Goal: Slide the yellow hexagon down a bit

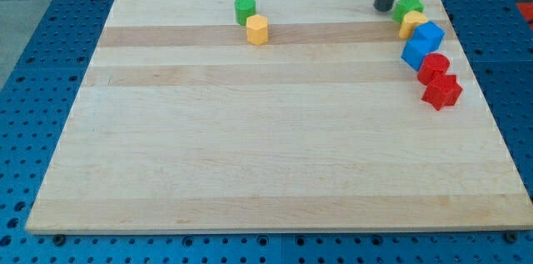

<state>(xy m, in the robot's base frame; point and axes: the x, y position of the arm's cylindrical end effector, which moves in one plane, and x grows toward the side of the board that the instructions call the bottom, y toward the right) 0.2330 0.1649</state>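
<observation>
The yellow hexagon sits near the view's top, left of centre, on the wooden board. A green cylinder touches it at its upper left. My tip is at the view's top right, far to the right of the yellow hexagon. It stands just left of a green star-shaped block.
A cluster runs down the view's right edge: the green star, a yellow block, two blue blocks, a red cylinder and a red star. A blue perforated table surrounds the board.
</observation>
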